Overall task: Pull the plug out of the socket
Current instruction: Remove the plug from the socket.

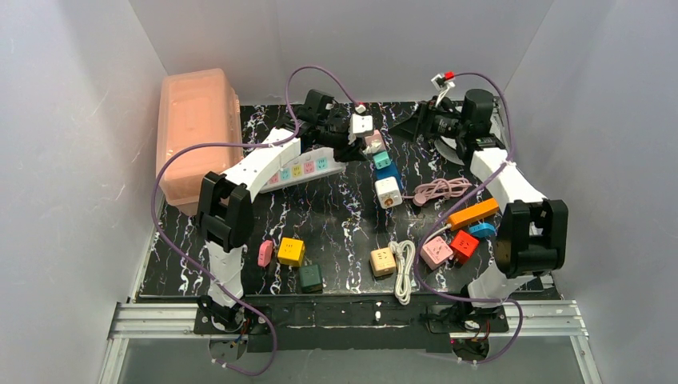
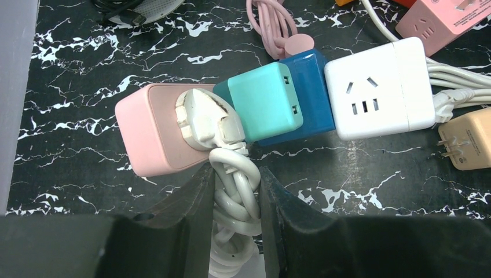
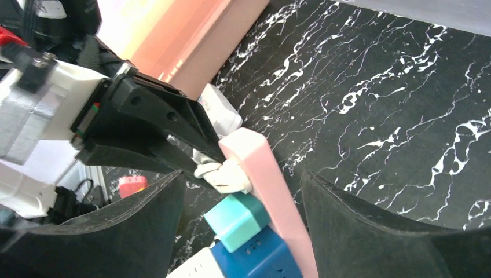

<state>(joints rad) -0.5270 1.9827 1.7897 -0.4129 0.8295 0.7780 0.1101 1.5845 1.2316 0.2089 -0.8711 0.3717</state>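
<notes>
From overhead, the power strip (image 1: 302, 167) lies at the mat's (image 1: 336, 216) back left. The left wrist view shows the left gripper (image 2: 236, 172) pinching the white cord (image 2: 234, 200) below the plug (image 2: 202, 116) in a pink block (image 2: 150, 127). The right gripper (image 3: 240, 174) gapes wide, still short of that block.

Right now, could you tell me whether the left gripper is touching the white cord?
Touching. The left wrist view shows the left gripper clamped on the white cord.

The white cord (image 2: 231, 202) is squeezed by the left gripper (image 2: 237, 174), under a plug (image 2: 205, 119) stuck in a pink block (image 2: 150, 130).
</notes>
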